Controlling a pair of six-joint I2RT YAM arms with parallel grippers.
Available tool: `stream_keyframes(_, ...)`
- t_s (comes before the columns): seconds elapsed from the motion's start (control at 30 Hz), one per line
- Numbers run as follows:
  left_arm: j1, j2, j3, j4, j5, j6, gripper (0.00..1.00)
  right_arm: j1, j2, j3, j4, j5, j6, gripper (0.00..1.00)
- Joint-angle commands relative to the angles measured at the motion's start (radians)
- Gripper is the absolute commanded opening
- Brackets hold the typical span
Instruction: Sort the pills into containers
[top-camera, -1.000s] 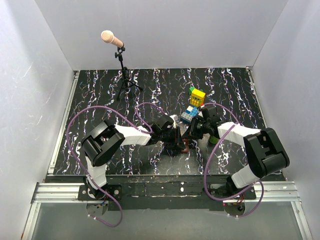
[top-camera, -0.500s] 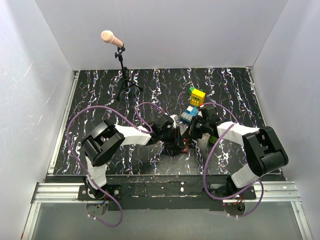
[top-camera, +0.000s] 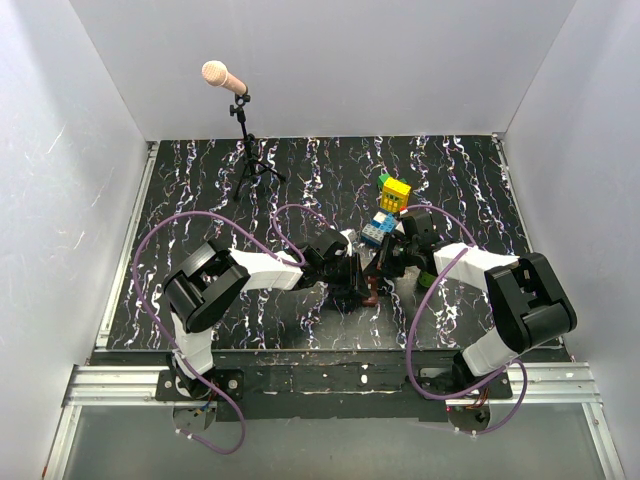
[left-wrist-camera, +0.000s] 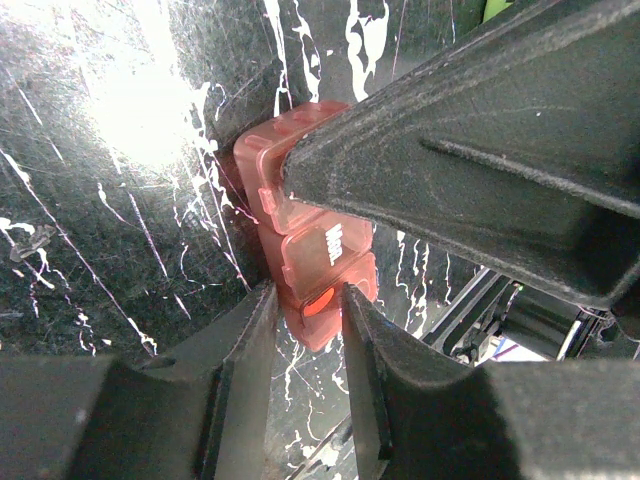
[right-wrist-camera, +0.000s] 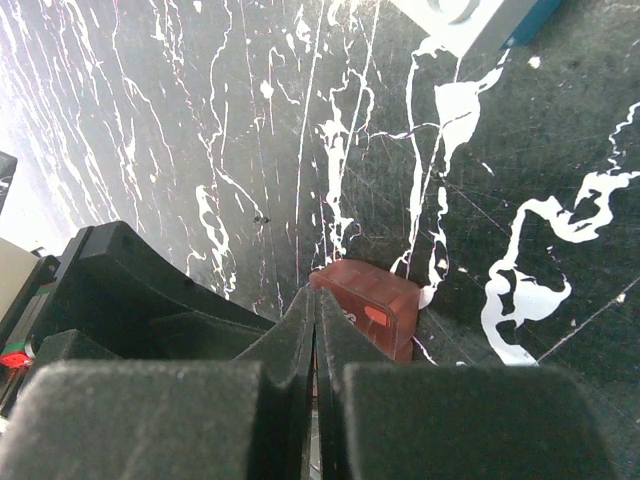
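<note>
The dark red-brown box (top-camera: 372, 294) lies on the black marbled table between both arms. My left gripper (left-wrist-camera: 308, 296) is shut on the box's (left-wrist-camera: 300, 232) near end, one finger on each side. My right gripper (right-wrist-camera: 316, 300) is shut, its tips pressed together against the top edge of the box (right-wrist-camera: 378, 296). I cannot tell whether a flap is pinched between them. The right fingers (left-wrist-camera: 450, 150) cover much of the box in the left wrist view. An orange oval (left-wrist-camera: 320, 301) shows through the box wall. A sliver of the green bottle (top-camera: 427, 279) peeks from behind the right arm. No loose pills show.
A yellow-and-blue toy brick stack (top-camera: 388, 212) stands just behind the grippers, its blue corner (right-wrist-camera: 470, 15) close to the right wrist. A microphone on a tripod stand (top-camera: 245, 150) is at the back left. White walls enclose the table on three sides.
The right gripper's jaws have closed fully at the box. Both arms have barely shifted, and the left grip on the box is unchanged.
</note>
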Motion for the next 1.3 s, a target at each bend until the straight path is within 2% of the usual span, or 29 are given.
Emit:
stream_keyframes(0.0, -0.005, 0.055, -0.019, -0.128, -0.103, 0.052, 0.29, -0.005, 0.046, -0.013, -0.087, 0.123, -0.055, 0.01)
stream_keyframes(0.27, -0.007, 0.047, -0.021, -0.123, -0.106, 0.053, 0.30, -0.004, -0.065, 0.081, -0.168, 0.092, -0.060, 0.01)
stream_keyframes(0.57, -0.005, 0.052, -0.013, -0.108, -0.096, 0.055, 0.31, -0.004, -0.204, 0.183, -0.285, 0.126, -0.054, 0.01)
stream_keyframes(0.9, -0.007, 0.046, -0.004, -0.105, -0.087, 0.065, 0.34, -0.007, -0.250, 0.182, -0.307, 0.131, -0.060, 0.01)
stream_keyframes(1.03, -0.005, 0.021, -0.011, -0.082, -0.080, 0.093, 0.43, -0.005, -0.266, 0.174, -0.293, 0.112, -0.064, 0.03)
stream_keyframes(1.17, -0.005, -0.060, -0.036, -0.016, -0.079, 0.136, 0.63, -0.007, -0.286, 0.183, -0.302, 0.108, -0.075, 0.07)
stream_keyframes(1.2, -0.005, -0.083, -0.045, -0.010, -0.086, 0.142, 0.67, -0.007, -0.290, 0.185, -0.305, 0.115, -0.078, 0.15)
stream_keyframes(1.27, -0.007, -0.127, -0.054, -0.016, -0.110, 0.156, 0.75, -0.007, -0.303, 0.185, -0.314, 0.123, -0.077, 0.19)
